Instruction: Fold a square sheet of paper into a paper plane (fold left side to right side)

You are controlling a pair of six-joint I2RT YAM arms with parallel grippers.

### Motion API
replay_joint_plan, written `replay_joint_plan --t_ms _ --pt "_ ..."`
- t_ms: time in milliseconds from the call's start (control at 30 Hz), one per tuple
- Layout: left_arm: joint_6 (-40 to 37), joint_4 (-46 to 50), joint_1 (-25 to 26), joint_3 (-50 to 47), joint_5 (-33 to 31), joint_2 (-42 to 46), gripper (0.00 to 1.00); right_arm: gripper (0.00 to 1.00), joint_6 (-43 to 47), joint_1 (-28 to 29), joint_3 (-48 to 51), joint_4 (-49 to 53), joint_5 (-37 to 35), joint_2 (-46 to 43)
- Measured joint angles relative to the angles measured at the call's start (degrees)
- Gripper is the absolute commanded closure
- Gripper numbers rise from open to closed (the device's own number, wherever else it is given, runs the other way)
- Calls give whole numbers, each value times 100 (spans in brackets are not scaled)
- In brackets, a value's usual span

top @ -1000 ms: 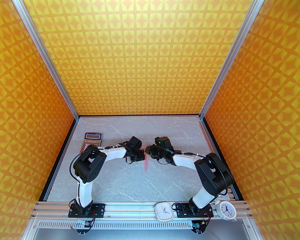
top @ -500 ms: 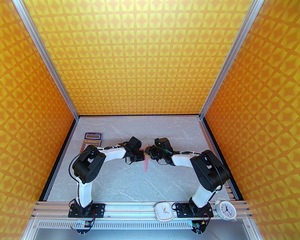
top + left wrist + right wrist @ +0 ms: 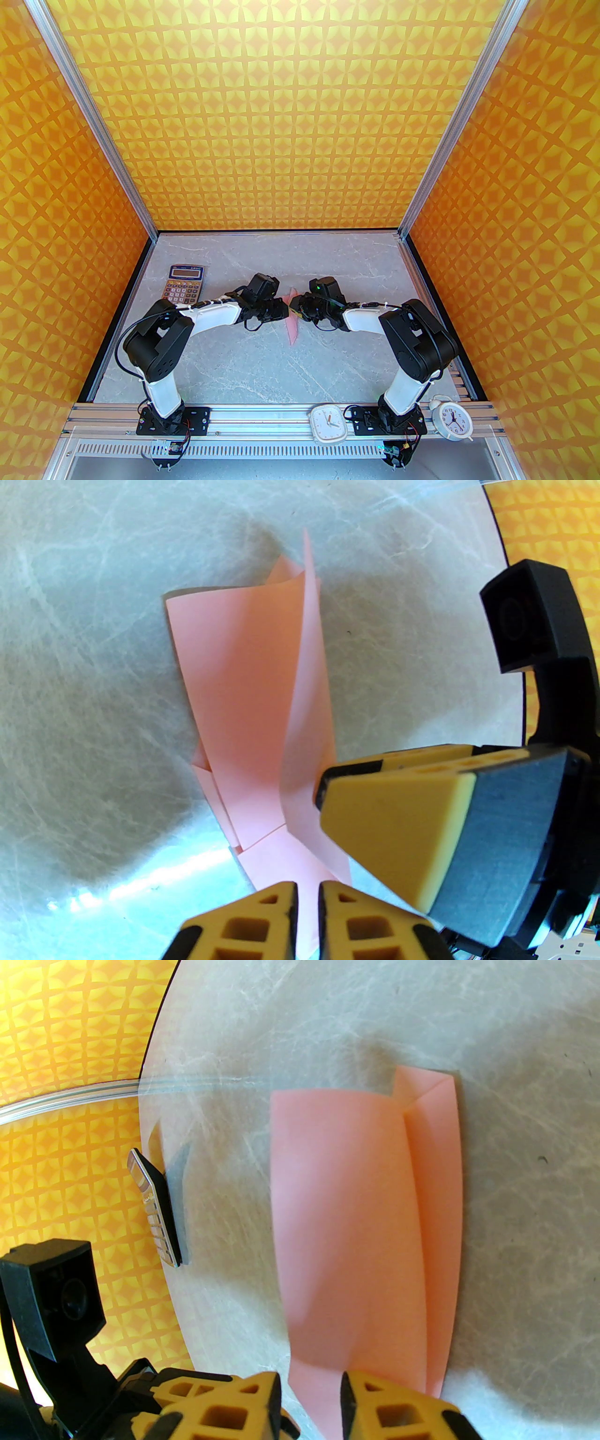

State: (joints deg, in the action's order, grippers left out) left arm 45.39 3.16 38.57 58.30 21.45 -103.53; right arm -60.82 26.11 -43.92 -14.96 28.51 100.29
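**Mid-fold, ctr of the worktop (image 3: 225, 365).** The pale-pink paper plane (image 3: 293, 323) lies as a slim strip between the two arms, narrow end toward their bases, w/ both claws meeting on it. The R claw (image 3: 311, 1382) is open over the paper, its jaws clearly apart. The L claw (image 3: 308, 888) has its jaws a sliver apart w/ the paper's edge in the slot; can't tell whether it bites or has let go. One long flap stands upright along the centre crease and the rest lies flat, so the L-to-R fold looks unfinished. The calculator (image 3: 183, 283) sits well apart at far L. Two white clocks (image 3: 329, 423) rest on the near rail, clear of the work.
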Motion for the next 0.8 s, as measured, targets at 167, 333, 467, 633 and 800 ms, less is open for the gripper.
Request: replay_joint_plan --t_ms 167,333,467,633,800 --pt "212 -459 0 -219 85 0 82 79 9 0 -2 7 0 31" --pt "413 -793 0 -330 109 -4 82 80 13 -7 -4 4 -26 31" --pt "634 -1154 -103 -466 170 -52 82 84 20 -7 -7 11 -61 31" --pt "964 -1731 -216 -632 168 -157 81 87 17 0 -7 17 -61 33" --pt "1193 -2109 -225 -684 168 -284 81 90 20 0 -7 17 -68 33"
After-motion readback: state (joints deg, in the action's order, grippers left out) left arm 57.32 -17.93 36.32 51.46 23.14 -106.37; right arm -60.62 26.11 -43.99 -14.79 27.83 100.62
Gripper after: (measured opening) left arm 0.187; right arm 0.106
